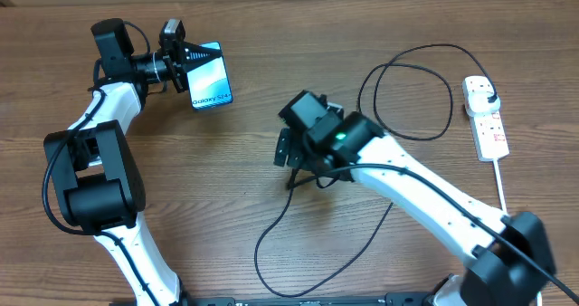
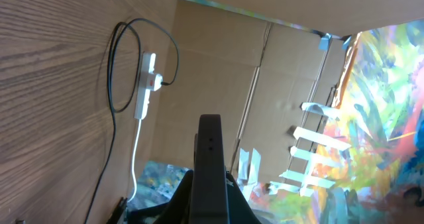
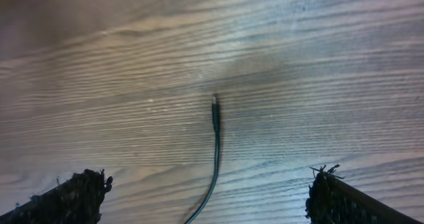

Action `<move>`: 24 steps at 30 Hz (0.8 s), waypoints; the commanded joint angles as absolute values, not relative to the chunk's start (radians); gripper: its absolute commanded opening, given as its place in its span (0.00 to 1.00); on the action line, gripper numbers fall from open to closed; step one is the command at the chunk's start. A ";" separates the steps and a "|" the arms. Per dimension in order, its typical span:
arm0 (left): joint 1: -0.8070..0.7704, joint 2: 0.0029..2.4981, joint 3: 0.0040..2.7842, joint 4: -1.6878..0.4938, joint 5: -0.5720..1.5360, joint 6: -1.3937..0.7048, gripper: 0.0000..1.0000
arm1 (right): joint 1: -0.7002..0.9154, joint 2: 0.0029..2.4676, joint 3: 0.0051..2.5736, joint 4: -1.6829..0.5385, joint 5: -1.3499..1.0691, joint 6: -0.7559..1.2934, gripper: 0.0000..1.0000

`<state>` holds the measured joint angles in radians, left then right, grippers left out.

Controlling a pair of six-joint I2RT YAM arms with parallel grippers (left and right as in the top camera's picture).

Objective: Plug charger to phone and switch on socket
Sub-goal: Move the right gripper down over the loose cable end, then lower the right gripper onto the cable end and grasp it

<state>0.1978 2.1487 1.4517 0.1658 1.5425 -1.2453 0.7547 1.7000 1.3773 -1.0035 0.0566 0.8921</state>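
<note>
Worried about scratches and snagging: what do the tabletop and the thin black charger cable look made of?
Brown tabletop: wood or wood-look laminate, matt, with running grain lines. Thin black charger cable: probably a rubbery plastic sheath, smooth; it bends in loose loops.

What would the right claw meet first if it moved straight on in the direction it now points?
Most likely the charger cable's free connector end, which lies on the wooden table centred ahead of the right claw, whose jaws stand wide open. Depth is unclear, but nothing else shows between.
</note>
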 commanded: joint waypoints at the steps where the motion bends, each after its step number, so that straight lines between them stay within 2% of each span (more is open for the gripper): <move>1: 0.207 2.119 1.454 0.169 1.583 -1.217 0.04 | 0.768 1.752 1.400 -1.001 0.084 0.955 1.00; 10: 0.207 2.118 1.454 0.169 1.582 -1.207 0.04 | 0.807 1.880 1.400 -0.989 0.058 0.991 1.00; 24: 0.209 2.118 1.454 0.169 1.582 -1.200 0.04 | 0.819 1.988 1.400 -0.944 0.044 0.934 0.98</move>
